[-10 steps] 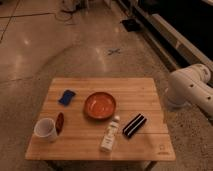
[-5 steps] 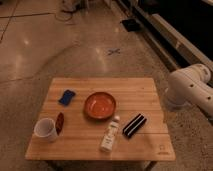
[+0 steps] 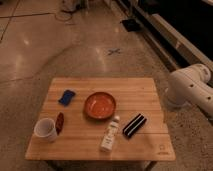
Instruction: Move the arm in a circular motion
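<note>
The arm (image 3: 189,89) is a glossy white tube with a rounded joint at the right edge of the camera view, just right of the wooden table (image 3: 150,86). Only this segment shows. The gripper is out of view, beyond the frame's edge.
On the table lie a blue sponge (image 3: 66,96), an orange bowl (image 3: 99,105), a white cup (image 3: 45,129), a small red item (image 3: 59,122), a white bottle lying down (image 3: 110,134) and a black striped block (image 3: 134,125). Polished floor with a blue cross mark (image 3: 114,51) lies behind.
</note>
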`<state>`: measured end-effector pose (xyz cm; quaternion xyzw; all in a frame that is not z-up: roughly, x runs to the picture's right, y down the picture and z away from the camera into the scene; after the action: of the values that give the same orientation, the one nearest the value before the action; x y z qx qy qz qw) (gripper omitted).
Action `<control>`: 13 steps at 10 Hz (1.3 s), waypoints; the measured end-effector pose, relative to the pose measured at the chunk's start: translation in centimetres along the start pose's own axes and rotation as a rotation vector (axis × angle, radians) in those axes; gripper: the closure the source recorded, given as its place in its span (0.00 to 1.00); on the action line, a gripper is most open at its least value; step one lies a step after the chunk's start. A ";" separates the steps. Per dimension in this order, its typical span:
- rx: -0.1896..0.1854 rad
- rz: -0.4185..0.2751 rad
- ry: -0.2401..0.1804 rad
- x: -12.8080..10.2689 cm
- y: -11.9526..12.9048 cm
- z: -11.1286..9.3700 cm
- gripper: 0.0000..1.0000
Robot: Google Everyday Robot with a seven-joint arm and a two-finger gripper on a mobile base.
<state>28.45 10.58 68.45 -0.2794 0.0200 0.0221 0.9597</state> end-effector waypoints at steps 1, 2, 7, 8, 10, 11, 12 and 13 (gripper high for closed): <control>0.001 0.001 -0.001 0.0 -0.1 -0.1 0.35; -0.005 -0.002 -0.005 -0.2 -0.4 0.2 0.35; -0.010 -0.159 -0.074 -9.5 -6.3 0.9 0.35; -0.002 -0.205 -0.088 -12.1 -7.2 0.5 0.35; 0.008 -0.312 -0.107 -17.1 -7.4 -0.7 0.35; 0.016 -0.379 -0.117 -19.9 -6.8 -1.4 0.35; 0.021 -0.431 -0.124 -22.0 -6.1 -1.9 0.35; 0.025 -0.493 -0.130 -24.1 -4.9 -2.4 0.35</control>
<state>4.57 4.44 70.26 -0.2619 -0.1100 -0.1948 0.9388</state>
